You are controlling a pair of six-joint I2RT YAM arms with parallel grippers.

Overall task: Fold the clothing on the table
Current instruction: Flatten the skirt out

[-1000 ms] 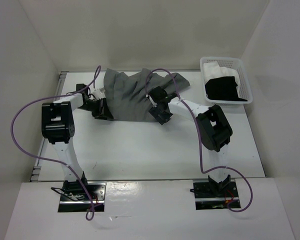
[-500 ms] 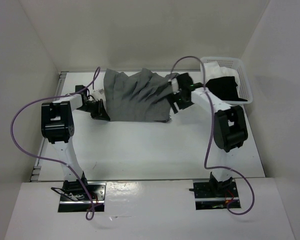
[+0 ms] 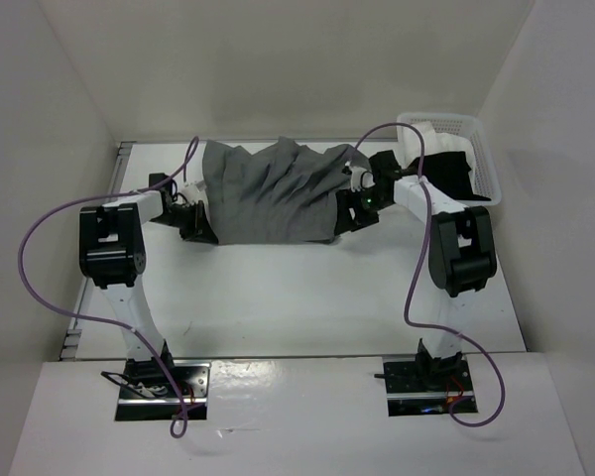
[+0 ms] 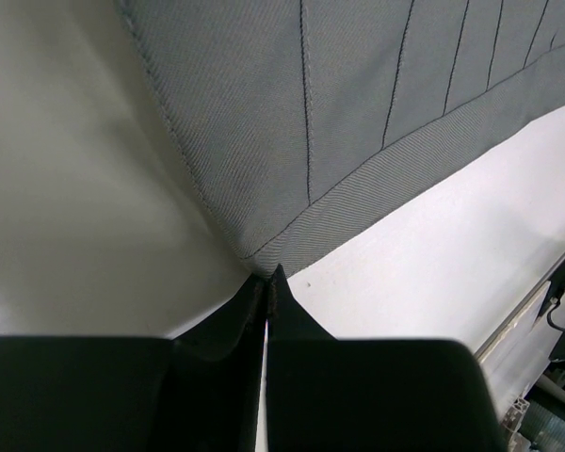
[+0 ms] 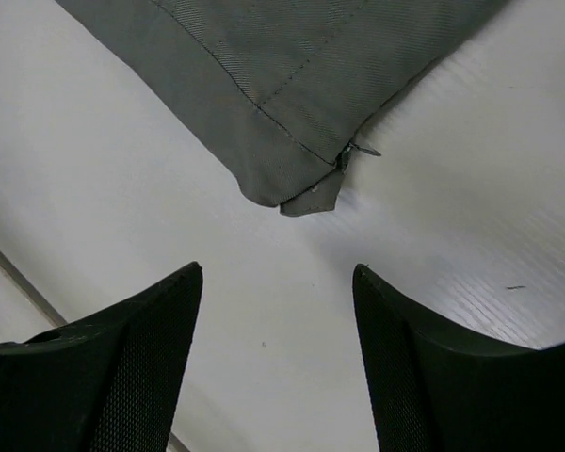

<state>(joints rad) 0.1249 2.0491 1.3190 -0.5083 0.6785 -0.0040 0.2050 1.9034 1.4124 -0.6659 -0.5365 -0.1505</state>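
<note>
1. Clothing (image 3: 273,193), a grey pleated skirt, lies fanned out on the far middle of the table (image 3: 278,297) in the top view. The left gripper (image 3: 196,226) is at its near left corner and the right gripper (image 3: 349,213) at its right edge. A basket (image 3: 488,169) at far right holds a white garment (image 3: 421,134) and a black garment (image 3: 441,177).
2. Left wrist view: the left gripper (image 4: 266,287) has its jaws pressed together, pinching the very corner of the clothing (image 4: 358,94) at the hem.
3. Right wrist view: the right gripper (image 5: 278,273) has its jaws spread over bare table (image 5: 433,235). The corner of the clothing (image 5: 292,56), with its zip pull (image 5: 358,149), lies just beyond the fingertips, untouched.
</note>
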